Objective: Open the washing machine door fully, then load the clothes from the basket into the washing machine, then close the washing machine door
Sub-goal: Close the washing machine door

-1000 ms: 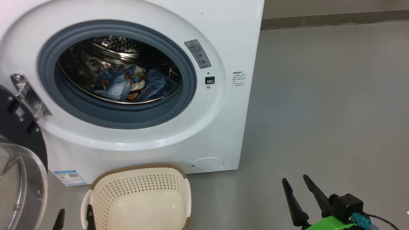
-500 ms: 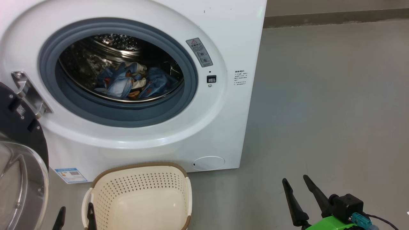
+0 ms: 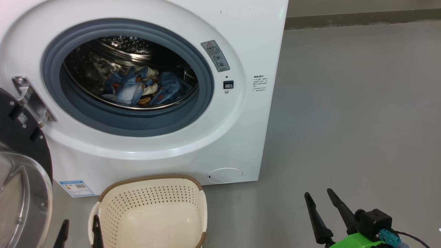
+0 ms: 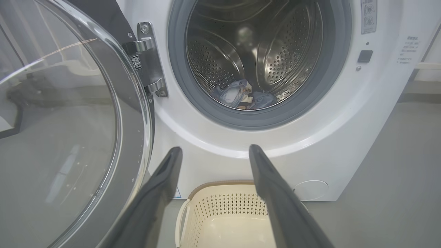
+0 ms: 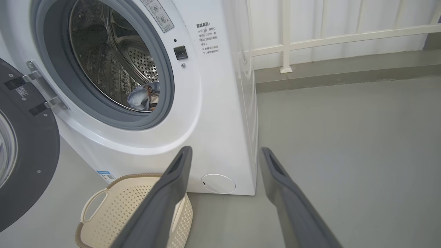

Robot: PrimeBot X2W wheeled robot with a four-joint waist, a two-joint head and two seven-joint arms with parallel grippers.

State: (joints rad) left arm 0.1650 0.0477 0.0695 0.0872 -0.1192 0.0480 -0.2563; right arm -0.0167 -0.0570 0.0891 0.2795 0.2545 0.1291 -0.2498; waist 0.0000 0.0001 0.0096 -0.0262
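Note:
The white washing machine [image 3: 241, 41] stands with its door [image 3: 20, 179] swung wide open to the left on its metal hinge [image 3: 29, 100]. Light-blue clothes [image 3: 137, 90] lie inside the steel drum, also seen as clothes [image 4: 243, 98] and clothes [image 5: 143, 97] in the wrist views. The cream basket [image 3: 151, 213] sits on the floor before the machine, with nothing visible inside it. My left gripper [image 3: 78, 229] is open low by the basket's left rim. My right gripper [image 3: 318, 197] is open over bare floor at the lower right, holding nothing.
Grey floor [image 3: 344, 113] stretches to the right of the machine. A low wall ledge [image 3: 361, 17] runs along the back, with a white railing [image 5: 327, 34] above it. The open door's glass bowl [image 4: 62, 137] bulges close beside my left fingers [image 4: 162, 186].
The whole head picture has shifted slightly, so the camera moved. My left fingertips still sit at the bottom edge. The right gripper has not moved.

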